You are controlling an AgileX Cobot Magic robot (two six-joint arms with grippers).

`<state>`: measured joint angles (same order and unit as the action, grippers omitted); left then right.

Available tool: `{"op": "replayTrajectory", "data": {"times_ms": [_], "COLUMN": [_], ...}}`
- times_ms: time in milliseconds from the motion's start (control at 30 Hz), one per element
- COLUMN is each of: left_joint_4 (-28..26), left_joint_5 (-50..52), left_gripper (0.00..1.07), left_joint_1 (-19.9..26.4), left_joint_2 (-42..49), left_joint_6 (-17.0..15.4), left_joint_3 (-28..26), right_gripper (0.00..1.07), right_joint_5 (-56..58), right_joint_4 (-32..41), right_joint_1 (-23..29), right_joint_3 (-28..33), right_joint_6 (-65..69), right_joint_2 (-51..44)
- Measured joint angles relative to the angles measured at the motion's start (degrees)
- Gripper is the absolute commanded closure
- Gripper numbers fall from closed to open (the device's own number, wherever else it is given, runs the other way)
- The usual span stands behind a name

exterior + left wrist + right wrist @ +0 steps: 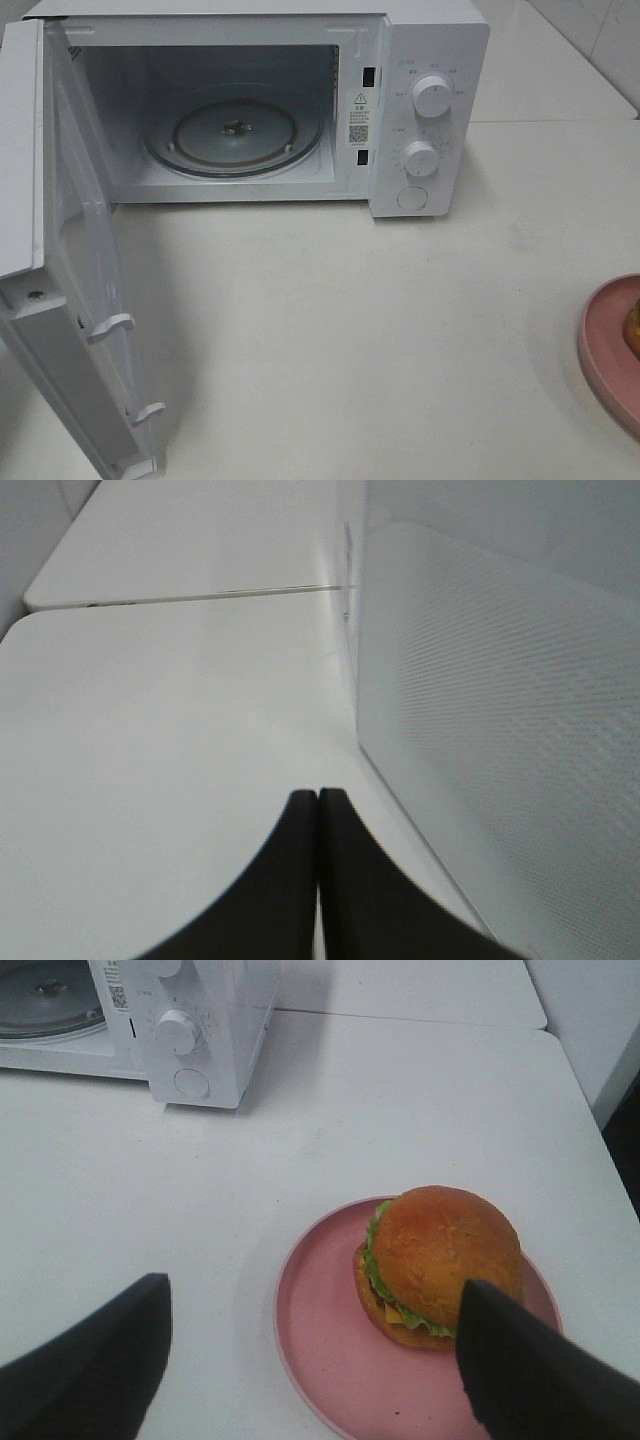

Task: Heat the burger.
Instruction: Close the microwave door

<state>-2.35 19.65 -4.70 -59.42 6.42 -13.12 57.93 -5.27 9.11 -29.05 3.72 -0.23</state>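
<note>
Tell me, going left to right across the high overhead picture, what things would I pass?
Open microwave door → glass turntable inside the microwave → two control knobs with a round button below → pink plate at the right edge, with a bit of the burger showing.

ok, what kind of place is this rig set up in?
Probably a kitchen-style counter mock-up: a white microwave with its door open on a white tabletop, and a burger on a pink plate.
</note>
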Motion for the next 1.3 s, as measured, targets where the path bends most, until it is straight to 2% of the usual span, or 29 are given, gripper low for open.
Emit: {"op": "replayTrajectory", "data": {"times_ms": [33,67,133,167,233,267,300,333,367,433,467,533,600,767,900,967,1067,1133,1233,1300], "left_joint_4": [2.35,2.35,6.88,6.88,10.71,10.71,13.06,13.06,15.24,16.27,18.62,20.11,24.01,27.56,27.96,27.22,26.47,20.80,18.62,12.26], "left_joint_5": [3.84,3.84,8.59,8.59,13.18,13.18,16.84,16.84,20.51,22.06,25.95,27.67,33.75,40.16,42.46,42.80,42.86,41.77,41.08,38.10], "left_gripper": [1.07,1.07,1.07,1.07,1.07,1.07,1.07,1.07,1.07,1.07,1.07,1.07,1.07,1.07,1.07,1.07,1.07,1.07,1.07,1.07], "left_joint_1": [-1.20,-1.20,-2.35,-2.35,-2.69,-2.69,-2.69,-2.69,-2.69,-2.69,-2.69,-2.69,-2.69,-2.69,-2.92,-5.73,-7.05,-12.03,-13.46,-17.02], "left_joint_2": [-2.52,-2.52,-6.47,-6.47,-9.97,-9.97,-12.20,-12.20,-14.61,-15.58,-18.05,-19.02,-22.40,-27.96,-30.54,-32.72,-33.17,-34.21,-34.43,-34.95], "left_joint_6": [0.00,0.00,-0.92,-0.92,-4.35,-4.35,-7.68,-7.68,-10.60,-11.46,-13.06,-13.52,-14.38,-14.84,-15.01,-15.01,-15.01,-15.01,-15.01,-13.92], "left_joint_3": [0.17,0.17,0.17,0.17,0.17,0.17,0.17,0.17,0.17,0.17,0.17,0.17,0.11,0.11,0.11,-1.15,-1.78,-4.01,-4.58,-6.36], "right_gripper": [0.31,0.31,0.31,0.31,0.31,0.31,0.31,0.31,0.31,0.31,0.31,0.31,0.31,0.31,0.31,0.31,0.31,0.31,0.31,0.31], "right_joint_5": [0.00,0.00,0.00,0.00,0.00,0.00,0.00,0.00,0.00,0.00,0.00,0.00,0.00,0.00,0.00,0.00,0.00,0.00,0.00,0.00], "right_joint_4": [0.00,0.00,0.00,0.00,0.00,0.00,0.00,0.00,0.00,0.00,0.00,0.00,0.00,0.00,0.00,0.00,0.00,0.00,0.00,0.00], "right_joint_1": [0.00,0.00,0.00,0.00,0.00,0.00,0.00,0.00,0.00,0.00,0.00,0.00,0.00,0.00,0.00,0.00,0.00,0.00,0.00,0.00], "right_joint_3": [0.00,0.00,0.00,0.00,0.00,0.00,0.00,0.00,0.00,0.00,0.00,0.00,0.00,0.00,0.00,0.00,0.00,0.00,0.00,0.00], "right_joint_6": [0.00,0.00,0.00,0.00,0.00,0.00,0.00,0.00,0.00,0.00,0.00,0.00,0.00,0.00,0.00,0.00,0.00,0.00,0.00,0.00], "right_joint_2": [0.00,0.00,0.00,0.00,0.00,0.00,0.00,0.00,0.00,0.00,0.00,0.00,0.00,0.00,0.00,0.00,0.00,0.00,0.00,0.00]}}
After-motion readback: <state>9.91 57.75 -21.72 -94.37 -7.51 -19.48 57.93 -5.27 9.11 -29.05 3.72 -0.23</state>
